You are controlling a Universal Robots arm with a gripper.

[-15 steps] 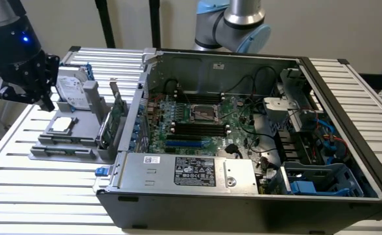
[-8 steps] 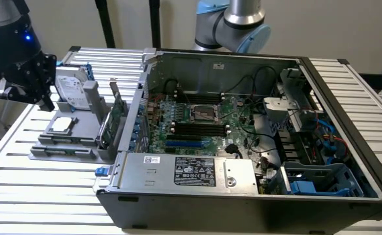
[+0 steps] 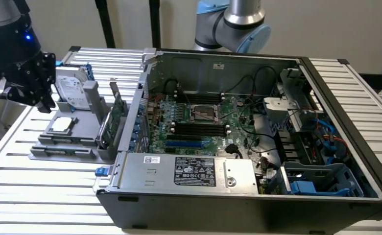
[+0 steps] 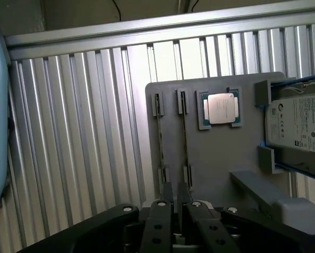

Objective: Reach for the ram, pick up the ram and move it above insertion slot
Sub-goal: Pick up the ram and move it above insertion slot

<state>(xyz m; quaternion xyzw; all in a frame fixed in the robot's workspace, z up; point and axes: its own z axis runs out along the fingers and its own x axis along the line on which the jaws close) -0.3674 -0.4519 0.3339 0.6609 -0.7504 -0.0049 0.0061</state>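
Reaching step in hand, judging by the layout; nothing lifted yet, and nothing near the insertion slot.

In the exterior view: black gripper hanging close above a grey parts holder on the slatted aluminium table, to the exterior view's left of the open computer case; well apart from the motherboard and its dark memory slots.

From the wrist: gripper poised over one end of the holder, roughly in line with the ram; no contact visible. Claw nearly closed, just starting to open; nothing seen gripped.

Ram: a long, thin stick standing on edge in a narrow slot of the holder; seen edge-on as a dark line; cradled at each end by small grey clips. A second stick parallel and just beside it; no telling which of the two to take. On the other side, near the ram, a silver-topped processor lying flat in a square recess; beyond that, a hard drive at the holder's end.

Needed for a grasp, as a judgement: a straight descent, centred on the narrow top edge and squared to the stick's faces; little room to spare with the twin so close; likely to tilt or bind in the clips if caught off-centre.
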